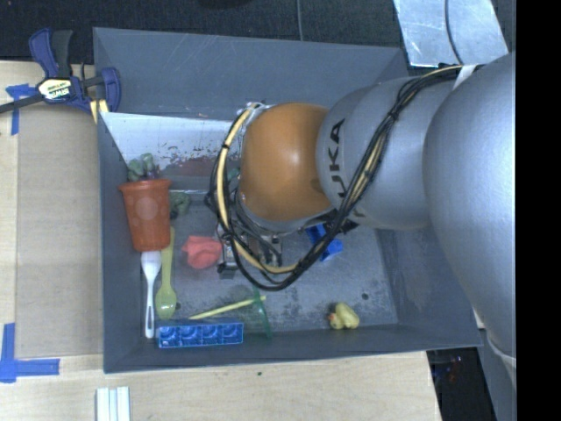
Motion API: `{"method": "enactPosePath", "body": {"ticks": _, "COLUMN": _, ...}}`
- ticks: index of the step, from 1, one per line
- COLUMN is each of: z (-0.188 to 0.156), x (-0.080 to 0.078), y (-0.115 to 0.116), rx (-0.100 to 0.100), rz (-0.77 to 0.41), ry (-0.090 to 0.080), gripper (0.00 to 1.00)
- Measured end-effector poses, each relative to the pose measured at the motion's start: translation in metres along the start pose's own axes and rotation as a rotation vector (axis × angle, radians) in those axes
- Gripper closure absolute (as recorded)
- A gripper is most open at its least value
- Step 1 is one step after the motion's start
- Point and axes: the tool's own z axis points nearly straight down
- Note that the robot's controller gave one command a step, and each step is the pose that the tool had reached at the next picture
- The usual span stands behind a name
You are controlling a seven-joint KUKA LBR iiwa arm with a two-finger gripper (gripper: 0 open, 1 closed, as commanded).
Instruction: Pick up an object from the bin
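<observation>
The grey metal bin [394, 270] carries an orange cup [146, 213], with a pink lump [202, 251] just right of it, a white spoon [151, 289] and a blue block [201, 334] below it, and a yellow lump [344, 317] farther right.

The arm's bulk masks the middle of the bin [254, 40].
The orange wrist cover [280, 160] and cables [226, 169] hide the floor beneath. At four o'clock a blue thing [331, 247] peeks out half-covered. Toward nine o'clock, a green thing [142, 163] behind the orange cup [147, 213] is too small to tell.

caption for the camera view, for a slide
KUKA arm low in a grey bin beside a pink lump; orange cup at left, blue brick and yellow toy in front.
</observation>
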Motion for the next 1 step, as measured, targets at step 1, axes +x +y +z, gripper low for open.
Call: {"method": "enactPosePath", "body": {"ticks": 1, "z": -0.0756, "x": 0.0004, "y": 0.0023, "rx": 0.001, "rz": -0.006, "ry": 0.003, "gripper": 1.00}}
